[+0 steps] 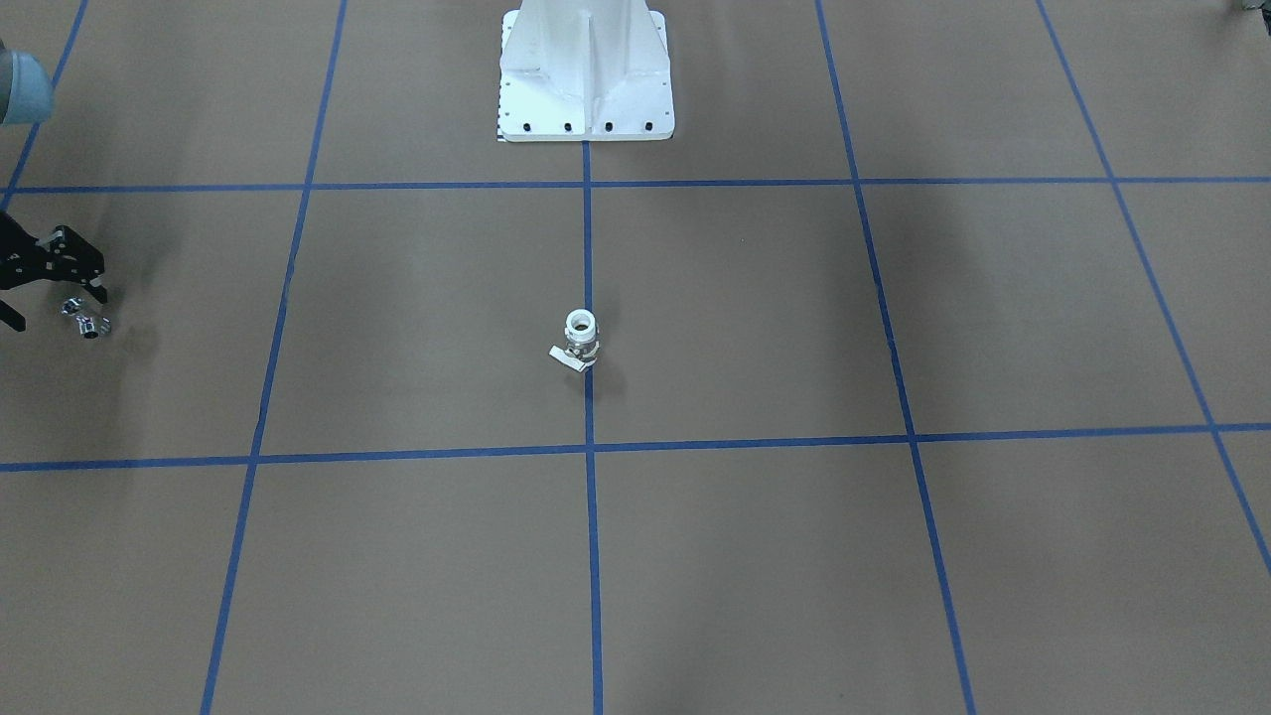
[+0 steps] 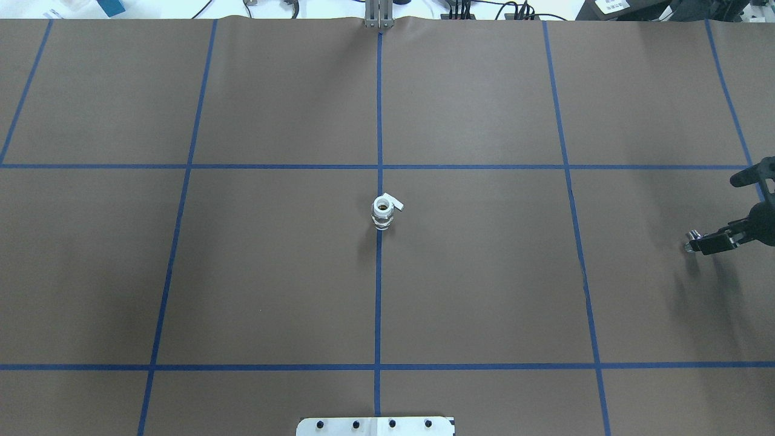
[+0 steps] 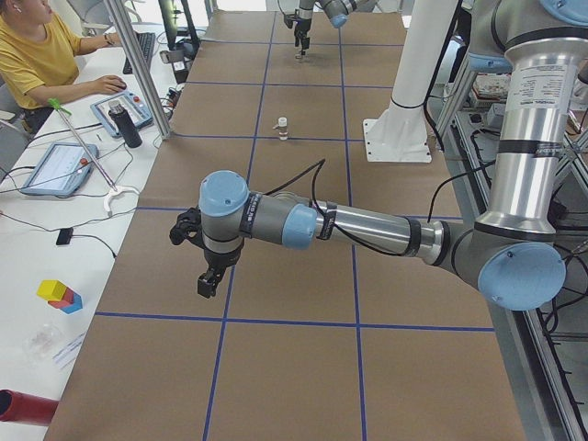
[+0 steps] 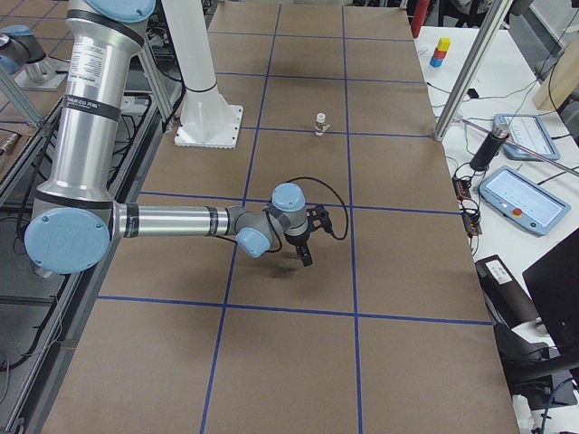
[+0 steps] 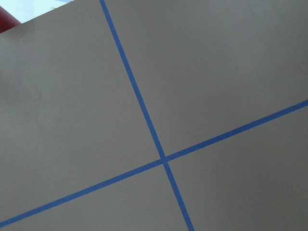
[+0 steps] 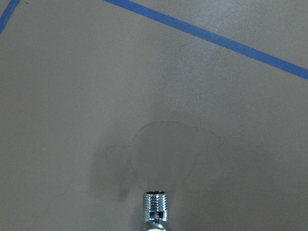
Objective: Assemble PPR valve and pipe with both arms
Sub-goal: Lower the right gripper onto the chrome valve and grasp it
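The PPR valve (image 1: 581, 339) stands upright on the centre blue line in the middle of the table, with its white lever tab sticking out; it also shows in the overhead view (image 2: 383, 213). My right gripper (image 2: 696, 241) is at the table's far right, open above the chrome pipe (image 2: 692, 237). The pipe lies on the paper. The pipe's threaded end (image 6: 155, 211) shows in the right wrist view. My left gripper (image 3: 209, 280) hangs over the left part of the table, and I cannot tell whether it is open or shut.
The white pedestal base (image 1: 586, 79) stands at the robot's side of the table. Blue tape lines (image 5: 163, 159) grid the brown paper. A metal post (image 3: 138, 64), an operator (image 3: 37, 55) and tablets are along the far side.
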`<state>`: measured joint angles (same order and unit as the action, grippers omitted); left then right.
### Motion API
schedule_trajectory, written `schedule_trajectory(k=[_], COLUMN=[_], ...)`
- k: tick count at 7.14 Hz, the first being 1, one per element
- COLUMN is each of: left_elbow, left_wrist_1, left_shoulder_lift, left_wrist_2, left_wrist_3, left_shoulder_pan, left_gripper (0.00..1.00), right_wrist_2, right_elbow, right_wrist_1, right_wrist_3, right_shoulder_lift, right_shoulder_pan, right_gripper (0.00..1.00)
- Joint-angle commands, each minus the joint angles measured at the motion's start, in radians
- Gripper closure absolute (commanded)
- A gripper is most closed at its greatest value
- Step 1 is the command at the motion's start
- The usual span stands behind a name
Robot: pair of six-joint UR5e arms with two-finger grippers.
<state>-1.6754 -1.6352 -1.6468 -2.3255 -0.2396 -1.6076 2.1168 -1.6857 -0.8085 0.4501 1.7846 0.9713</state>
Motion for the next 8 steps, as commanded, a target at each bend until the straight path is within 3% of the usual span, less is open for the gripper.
schedule_trajectory(k=[1, 2, 3, 4, 5, 8], left_elbow=[0.000, 0.000, 0.000, 0.002, 0.002, 0.002], left_wrist_1=[0.000, 0.000, 0.000, 0.000, 0.000, 0.001], left_shoulder_lift=[-0.001, 0.001, -0.001, 0.001, 0.001, 0.001], left_wrist_2=[0.000, 0.000, 0.000, 0.000, 0.000, 0.000], left_wrist_3=[0.000, 0.000, 0.000, 0.000, 0.000, 0.002], left_shoulder_pan=[0.002, 0.000, 0.000, 0.000, 0.000, 0.000], left_gripper=[0.00, 0.00, 0.00, 0.00, 0.00, 0.00], right_wrist_2=[0.000, -0.001, -0.001, -0.003, -0.005, -0.017], right_elbow=[0.003, 0.003, 0.003, 0.003, 0.001, -0.011], right_wrist_1=[0.003, 0.015, 0.015, 0.015, 0.015, 0.014], right_wrist_3=[0.001, -0.001, -0.001, -0.002, -0.010, -0.010], right_shoulder_lift=[-0.002, -0.002, -0.002, -0.002, 0.006, 0.010], right_shoulder_pan=[-0.019, -0.022, -0.023, -0.023, -0.023, -0.022], right_gripper=[0.01, 0.08, 0.29, 0.73, 1.00, 1.00])
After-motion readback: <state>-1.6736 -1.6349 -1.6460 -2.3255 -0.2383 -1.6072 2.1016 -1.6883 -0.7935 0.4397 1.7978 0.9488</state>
